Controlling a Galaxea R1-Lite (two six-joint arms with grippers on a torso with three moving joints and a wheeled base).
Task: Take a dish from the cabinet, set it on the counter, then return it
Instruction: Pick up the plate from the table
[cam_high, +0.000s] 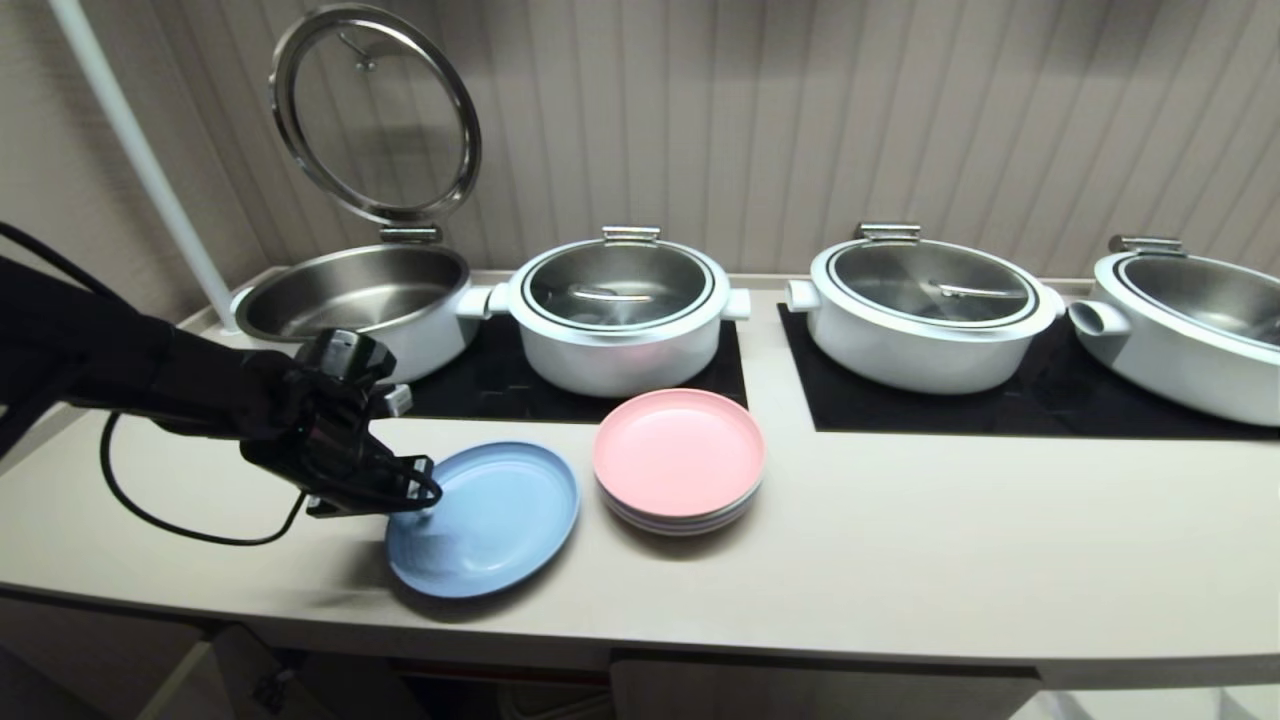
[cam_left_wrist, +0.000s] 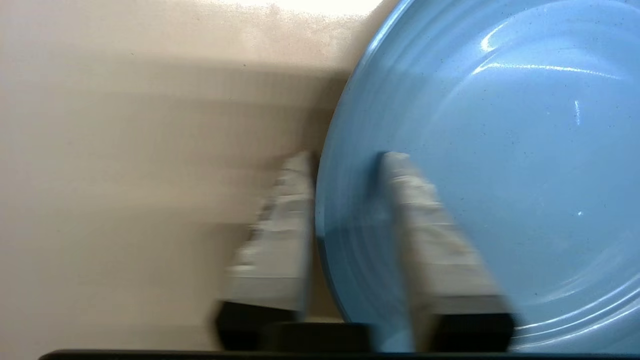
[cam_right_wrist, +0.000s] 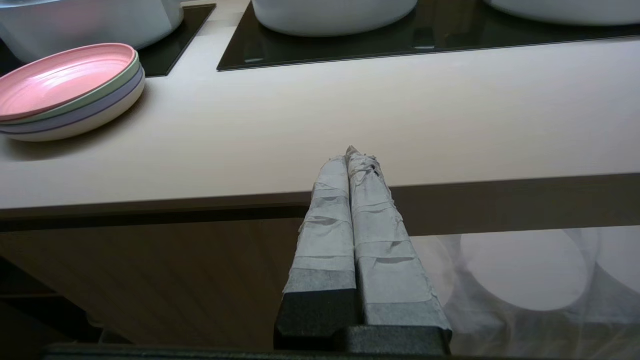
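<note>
Dish (cam_high: 495, 520) is out on the counter (cam_high: 900, 540), just beside the pink plate stack (cam_high: 678, 458), and the open left gripper (cam_high: 425, 490) straddles its rim, so going back into the cabinet is left; right gripper (cam_right_wrist: 354, 152) sits closed, empty.

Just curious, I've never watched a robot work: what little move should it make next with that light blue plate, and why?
Probably close the fingers on the rim. The open left gripper straddles the rim of the round light blue plastic plate, one finger inside, one outside, while the plate lies on the cream countertop; returning it means gripping it first.
</note>
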